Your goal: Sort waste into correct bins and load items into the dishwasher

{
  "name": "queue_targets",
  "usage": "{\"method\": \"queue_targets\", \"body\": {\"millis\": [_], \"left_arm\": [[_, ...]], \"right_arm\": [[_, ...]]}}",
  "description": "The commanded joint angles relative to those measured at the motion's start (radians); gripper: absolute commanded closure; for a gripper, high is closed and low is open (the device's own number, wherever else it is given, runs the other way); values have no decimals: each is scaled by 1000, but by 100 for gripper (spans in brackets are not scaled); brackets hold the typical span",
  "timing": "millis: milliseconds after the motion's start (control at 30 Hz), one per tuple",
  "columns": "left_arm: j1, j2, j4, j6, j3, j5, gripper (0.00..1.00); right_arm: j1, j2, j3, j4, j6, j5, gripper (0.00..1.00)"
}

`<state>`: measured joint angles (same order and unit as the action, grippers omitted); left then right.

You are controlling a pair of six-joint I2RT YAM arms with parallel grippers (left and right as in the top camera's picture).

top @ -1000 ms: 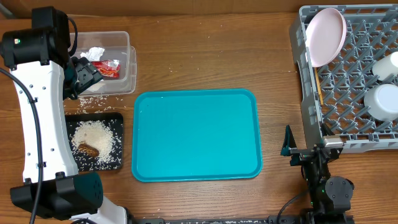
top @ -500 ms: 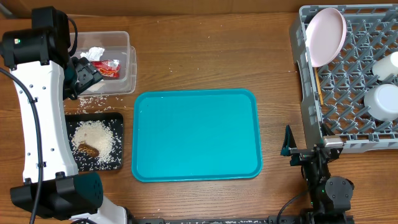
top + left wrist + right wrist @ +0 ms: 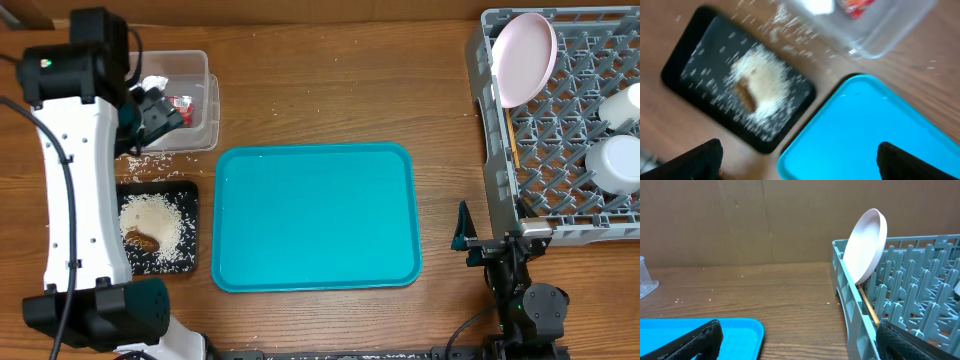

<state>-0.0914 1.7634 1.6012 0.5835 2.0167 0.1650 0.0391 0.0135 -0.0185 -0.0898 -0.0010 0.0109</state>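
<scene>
The clear tub point(image 3: 197, 128) at the far left holds a crumpled white napkin point(image 3: 153, 85) and a red wrapper point(image 3: 181, 104). Below it, the black tray point(image 3: 190, 192) carries rice and a brown food scrap point(image 3: 143, 238). My left gripper point(image 3: 160, 112) hangs open and empty over the tub's near edge; its wrist view looks down on the black tray point(image 3: 795, 107) and rice pile point(image 3: 757, 80). The grey dish rack point(image 3: 560, 200) on the right holds a plate point(image 3: 525, 58), white cups point(image 3: 612, 160) and a chopstick point(image 3: 867, 307). My right gripper point(image 3: 462, 240) rests open and empty beside the rack.
A bare turquoise serving tray point(image 3: 315, 215) lies mid-table between the bins and the rack. Loose rice grains point(image 3: 150, 160) are scattered on the wood between the tub and the black tray. The right arm's base point(image 3: 525, 300) sits at the near edge.
The left arm has shifted up and to the right, bringing its gripper over the clear tub's near side. The right arm has not moved.
</scene>
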Motion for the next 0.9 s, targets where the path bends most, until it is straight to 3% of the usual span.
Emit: {"method": "queue_targets", "body": {"millis": [0,167,533,700,867], "left_arm": [[59,-58,-55,-105,14,-9,0],[132,-86,-138,-208,14,-4,0],[143,-140,-166,-256,-43,-44,0],[142,-254,-294,-282,-264,-53,0],[142,-444,-525,-292,-610,-81,0]], "right_arm": [[-4,-11,10,5,-6,-10,0],[-4,-11,10,5,-6,-10,0],[-4,-11,10,5,-6,-10,0],[-4,-11,10,5,-6,-10,0],[-4,-11,10,5,-6,-10,0]]}}
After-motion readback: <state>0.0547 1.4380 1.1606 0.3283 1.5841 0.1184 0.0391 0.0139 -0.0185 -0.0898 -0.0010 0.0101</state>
